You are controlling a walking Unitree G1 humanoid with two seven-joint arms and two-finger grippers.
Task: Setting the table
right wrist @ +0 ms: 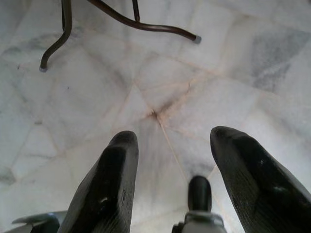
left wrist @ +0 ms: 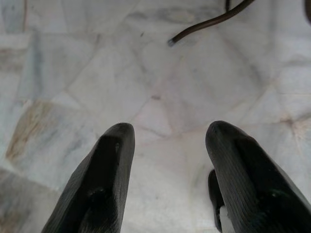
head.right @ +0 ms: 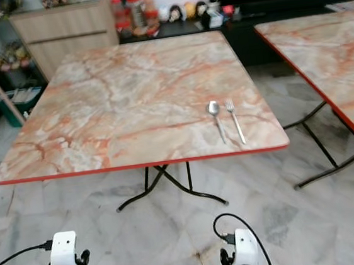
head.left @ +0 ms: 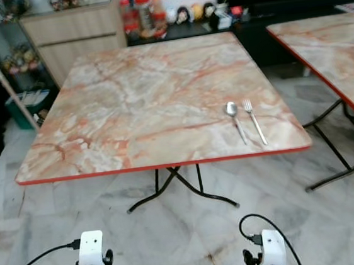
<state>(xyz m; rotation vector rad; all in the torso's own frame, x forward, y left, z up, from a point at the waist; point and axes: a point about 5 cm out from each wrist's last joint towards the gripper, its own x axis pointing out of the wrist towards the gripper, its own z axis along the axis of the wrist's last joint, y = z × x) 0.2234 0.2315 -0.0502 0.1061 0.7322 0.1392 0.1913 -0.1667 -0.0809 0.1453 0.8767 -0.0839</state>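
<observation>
- Hanging low at about 7 o'clock in the head views, the left claw (left wrist: pixel 165 145) points down at the pale marble floor (head.left: pixel 175 234), its two black fingers spread apart with nothing between them; the arm looks idle, probably because the robot stands short of the tabletop.
- Filling the middle, the marble-patterned tabletop (head.left: pixel 148 104) with its red rim stands on folding black legs (head.left: pixel 183 189), most of its surface bare.
- Toward 4 o'clock on that tabletop, the spoon (head.left: pixel 235 120) and the fork (head.left: pixel 254 121) lie side by side, close but apart, handles pointing at the near edge. They read as one place setting already laid by the front rim for a diner there.
- At about 5 o'clock in the head views, the right claw (right wrist: pixel 170 150) also hangs downward over the floor, fingers released and empty, a table foot ahead of it.
- At 2 o'clock, a second table (head.left: pixel 332 46) stands well apart.
</observation>
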